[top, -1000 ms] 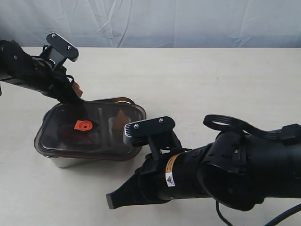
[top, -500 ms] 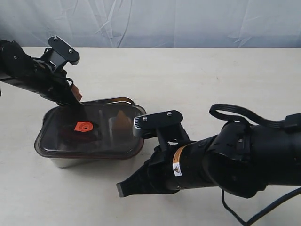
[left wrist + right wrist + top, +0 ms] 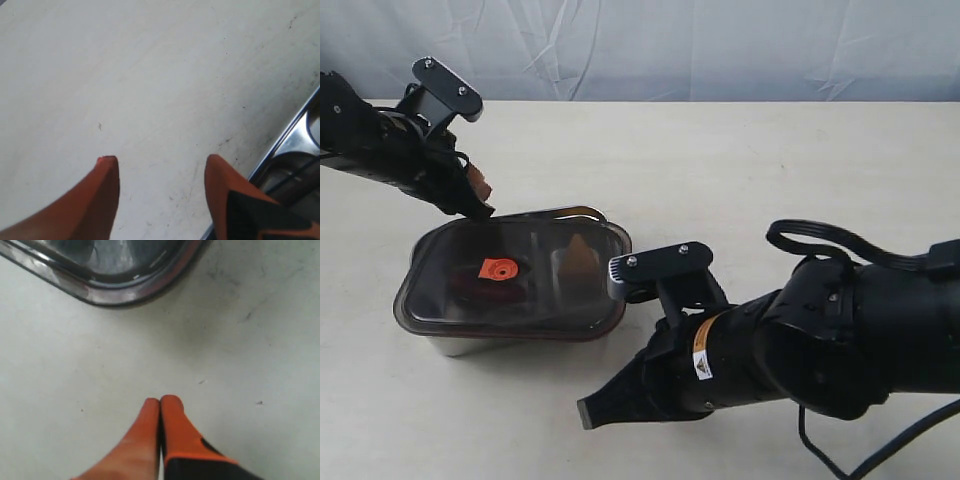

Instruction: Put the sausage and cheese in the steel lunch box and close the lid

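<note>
The shiny rectangular steel lunch box, its dark smoky plastic lid lying askew over the red sausage and yellow cheese wedge, sits just beside the released left pincer and ahead of the clenched, empty right pincer: closing isn't done yet

Sausage, cheese only dim shapes through lid; lunch box cropped in wrist views.

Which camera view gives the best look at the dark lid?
The exterior view: the whole lid shows there, sitting on the steel lunch box, orange valve on top. The right wrist view shows only one rounded corner. The left wrist view catches just a sliver at the frame's edge.
</note>
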`<state>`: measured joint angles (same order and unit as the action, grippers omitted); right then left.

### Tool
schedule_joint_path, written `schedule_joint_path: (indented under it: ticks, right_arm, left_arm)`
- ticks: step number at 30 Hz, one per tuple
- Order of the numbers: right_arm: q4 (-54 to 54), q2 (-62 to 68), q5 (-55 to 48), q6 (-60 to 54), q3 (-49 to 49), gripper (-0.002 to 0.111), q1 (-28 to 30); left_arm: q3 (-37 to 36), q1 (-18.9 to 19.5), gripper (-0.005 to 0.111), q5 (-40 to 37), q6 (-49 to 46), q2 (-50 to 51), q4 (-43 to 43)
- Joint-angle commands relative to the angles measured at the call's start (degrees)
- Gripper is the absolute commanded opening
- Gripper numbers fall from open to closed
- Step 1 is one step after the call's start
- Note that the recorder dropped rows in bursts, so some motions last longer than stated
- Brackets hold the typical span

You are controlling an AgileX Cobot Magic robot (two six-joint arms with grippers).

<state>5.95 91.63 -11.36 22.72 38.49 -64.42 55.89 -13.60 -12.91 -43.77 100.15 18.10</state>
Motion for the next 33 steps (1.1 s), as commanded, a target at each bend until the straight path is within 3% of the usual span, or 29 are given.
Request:
schedule_joint_path:
  ticks: [1,5,18,33]
  right_arm:
    - [1.9,-3.7,0.5,-0.3,0.2,0.0,0.3]
    - [2.1,-5.7,1.6,-0.3,0.7,0.0,0.3]
    - [4.9,0.7,-8.9,-5.2,9.6,-0.001,0.4]
    - [3.2,7.0,-1.6,-5.8,9.9,-0.001,0.5]
  left_arm:
    - [-0.1,-0.3,0.05,0.5,0.2,-0.6,-0.2]
    - [-0.1,-0.3,0.05,0.4,0.2,-1.3,-0.2]
    - [-0.1,-0.3,0.05,-0.3,0.3,-3.6,-0.4]
    - [-0.1,-0.3,0.05,-1.2,1.9,-4.3,-0.4]
